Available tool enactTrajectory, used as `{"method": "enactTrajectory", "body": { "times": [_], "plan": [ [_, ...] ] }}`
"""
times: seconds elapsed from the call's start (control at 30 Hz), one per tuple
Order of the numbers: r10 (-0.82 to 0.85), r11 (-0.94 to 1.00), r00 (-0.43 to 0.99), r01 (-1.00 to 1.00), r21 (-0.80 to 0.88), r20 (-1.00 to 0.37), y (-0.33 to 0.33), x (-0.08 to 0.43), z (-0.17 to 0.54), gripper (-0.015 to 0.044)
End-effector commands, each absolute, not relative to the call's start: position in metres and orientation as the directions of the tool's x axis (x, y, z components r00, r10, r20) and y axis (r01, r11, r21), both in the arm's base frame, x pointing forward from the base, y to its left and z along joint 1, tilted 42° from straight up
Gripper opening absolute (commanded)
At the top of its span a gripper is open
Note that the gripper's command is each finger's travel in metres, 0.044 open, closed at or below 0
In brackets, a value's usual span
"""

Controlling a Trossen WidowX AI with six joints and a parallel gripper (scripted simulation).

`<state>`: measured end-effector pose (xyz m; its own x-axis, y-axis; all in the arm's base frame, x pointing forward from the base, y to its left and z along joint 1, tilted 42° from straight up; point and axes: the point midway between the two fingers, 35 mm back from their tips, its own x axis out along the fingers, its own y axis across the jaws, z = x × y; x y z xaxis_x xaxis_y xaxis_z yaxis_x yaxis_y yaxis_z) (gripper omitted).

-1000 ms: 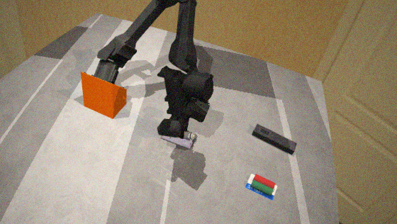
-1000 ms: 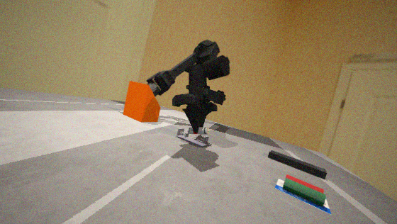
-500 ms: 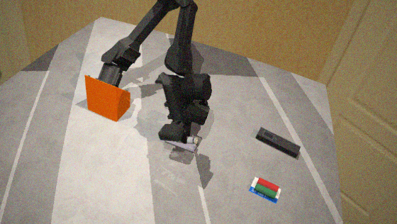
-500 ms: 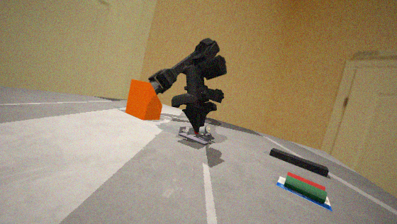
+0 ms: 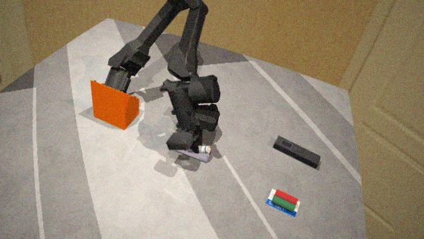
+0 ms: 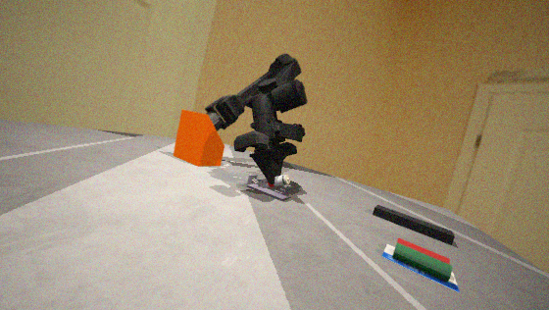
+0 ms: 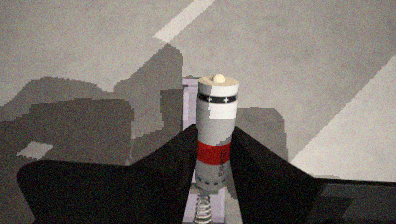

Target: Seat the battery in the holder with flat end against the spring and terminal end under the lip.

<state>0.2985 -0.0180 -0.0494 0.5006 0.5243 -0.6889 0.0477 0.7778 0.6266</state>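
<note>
So my black two-fingered end effector [image 5: 197, 148] [image 6: 272, 182] [image 7: 213, 131] is gripping the white cylindrical battery with a red band [image 5: 204, 149] [image 6: 281, 180] [image 7: 216, 125], over the pale lilac holder [image 5: 202, 156] [image 6: 274, 192] [image 7: 189, 102].

The battery [image 5: 204, 149] [image 6: 282, 180] [image 7: 216, 127] is white and grey, with a red band, a black stripe bearing white plus signs, and a cream top. Its holder [image 5: 196, 154] [image 6: 271, 190] [image 7: 189, 105] is pale lilac. I see a plain orange block [image 5: 111, 106] [image 6: 195, 138], and pale stripes across the grey bench [image 5: 132, 204] [image 6: 162, 245] [image 7: 310, 45].

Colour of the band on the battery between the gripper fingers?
Red, low on the battery; clearest in the wrist view.
</note>
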Motion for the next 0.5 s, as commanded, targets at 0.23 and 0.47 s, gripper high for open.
{"method": "enactTrajectory", "body": {
  "times": [0.23,0.47],
  "plan": [
    [0.507,0.776,0.543,0.050,0.629,-0.669,-0.0144,0.2947,-0.0472,0.0066],
    [0.507,0.776,0.543,0.051,0.629,-0.669,-0.0130,0.2889,-0.0487,0.0066]
  ]
}}
